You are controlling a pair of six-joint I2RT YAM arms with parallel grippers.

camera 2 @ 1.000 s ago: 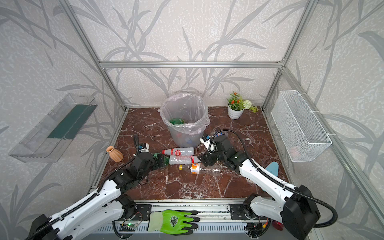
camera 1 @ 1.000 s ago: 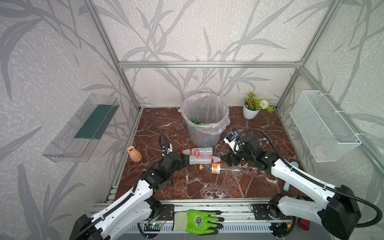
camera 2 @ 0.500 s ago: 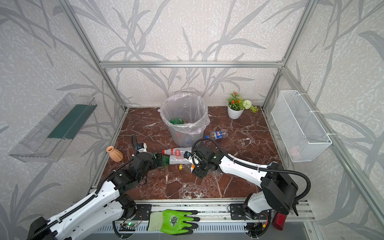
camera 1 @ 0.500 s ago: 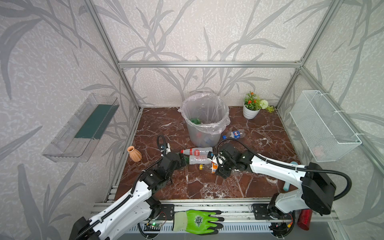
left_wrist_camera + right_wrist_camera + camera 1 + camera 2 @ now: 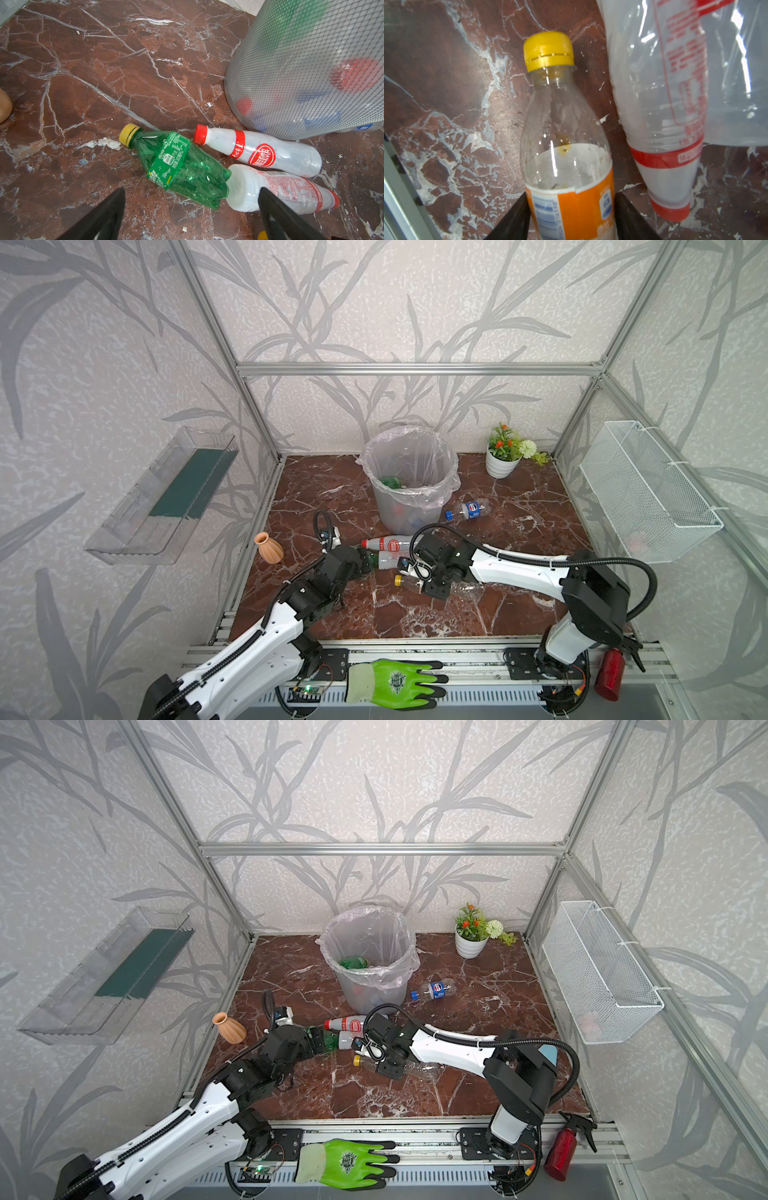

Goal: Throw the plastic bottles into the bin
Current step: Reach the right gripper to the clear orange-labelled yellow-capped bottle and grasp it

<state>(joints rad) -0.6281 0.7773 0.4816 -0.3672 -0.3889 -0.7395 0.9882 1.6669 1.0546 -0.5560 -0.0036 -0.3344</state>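
Several plastic bottles lie on the marble floor in front of the bin (image 5: 409,510) (image 5: 365,990). My right gripper (image 5: 571,197) (image 5: 434,587) is shut on the orange-label bottle (image 5: 566,145) (image 5: 419,1071), a finger pressed on each side of its label. Beside it lies a white bottle with red bands (image 5: 664,124) (image 5: 390,562). My left gripper (image 5: 192,190) (image 5: 365,562) is open just short of the base of the green bottle (image 5: 178,166). A second white bottle (image 5: 261,153) (image 5: 388,544) rests against the bin (image 5: 301,72). A blue-label bottle (image 5: 469,510) lies right of the bin.
A terracotta vase (image 5: 269,547) stands at the left floor edge and a flower pot (image 5: 503,460) at the back right. A wire basket (image 5: 648,489) hangs on the right wall, a clear shelf (image 5: 162,497) on the left. A green glove (image 5: 395,682) lies on the front rail.
My right gripper swung left, away from the blue-label bottle, came down over the orange-label bottle and closed on it. The left gripper stayed open and barely moved.
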